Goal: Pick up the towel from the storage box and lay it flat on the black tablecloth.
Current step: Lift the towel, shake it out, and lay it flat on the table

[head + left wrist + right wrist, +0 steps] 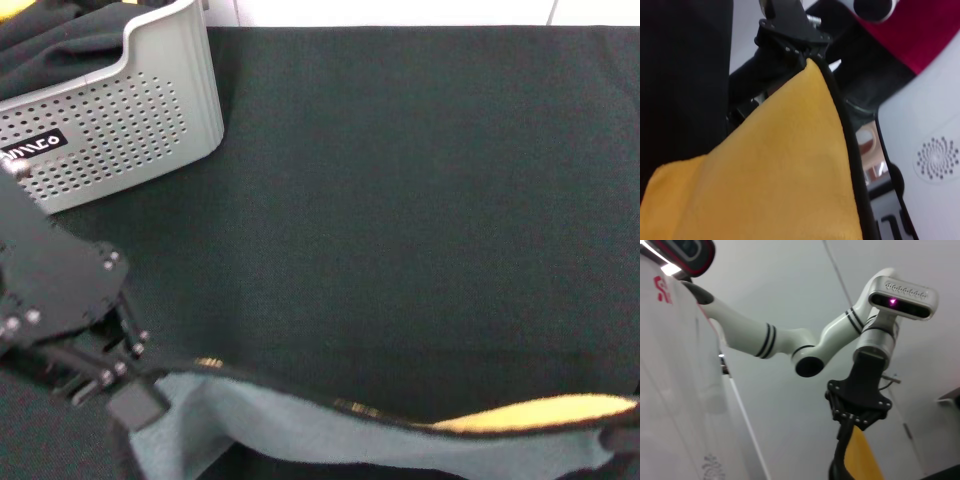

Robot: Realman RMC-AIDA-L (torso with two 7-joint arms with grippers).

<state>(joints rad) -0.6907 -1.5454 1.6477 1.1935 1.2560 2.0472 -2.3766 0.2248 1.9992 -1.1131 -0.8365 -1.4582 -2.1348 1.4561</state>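
The towel (300, 425) hangs stretched along the near edge of the black tablecloth (400, 200). Its grey-green face is toward me and a yellow strip (540, 412) shows at the right. My left gripper (135, 385) is shut on the towel's left corner, low at the near left. The right wrist view shows this gripper (852, 426) clamping the yellow towel (862, 455). My right gripper (625, 440) sits at the far right edge of the head view. In the left wrist view it (805, 55) pinches the other corner of the towel (775, 175). The storage box (150, 110) stands at the far left.
A dark cloth (60, 40) lies inside the storage box. A white wall (400, 12) runs behind the table's far edge. The left arm's white links (790, 340) reach across the right wrist view.
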